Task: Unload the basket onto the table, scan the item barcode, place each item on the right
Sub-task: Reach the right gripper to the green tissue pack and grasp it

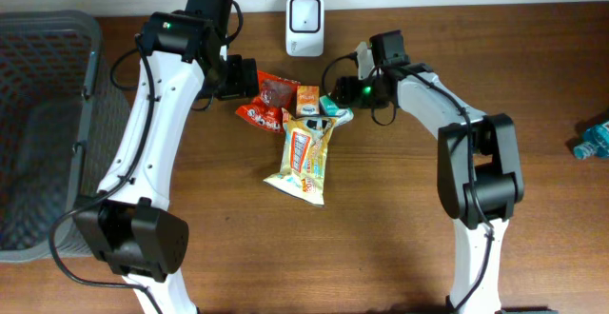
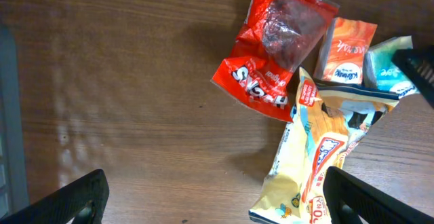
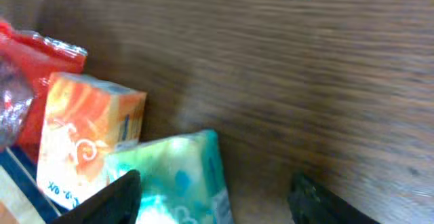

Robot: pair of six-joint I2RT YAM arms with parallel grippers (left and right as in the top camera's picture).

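Two arms in the overhead view, both reaching into the upper middle of the frame.

One white scanner (image 1: 304,12) stands at the top centre edge of the table (image 1: 400,238). Below it is a cluster of four packets:
- one red wrapper (image 1: 266,103) (creased; I read it as a single piece)
- one orange tissue pack (image 1: 307,100)
- one teal tissue pack (image 1: 335,107)
- one long yellow snack bag (image 1: 306,160), lying below the other three with its top end touching them

The orange and teal packs sit side by side.

One grey basket (image 1: 38,124) is at the left edge. One more teal item (image 1: 595,141) is at the right edge, well apart from the cluster; too small for me to identify.

Left gripper (image 2: 213,183): fingers spread wide, nothing between them. It hangs over bare wood, just left of the red wrapper.

Right gripper (image 3: 217,190): fingers apart. The teal tissue pack lies under the gap, toward the left finger. Whether that finger touches the pack, I cannot tell. The pack rests on the table, below and to the right of the scanner.
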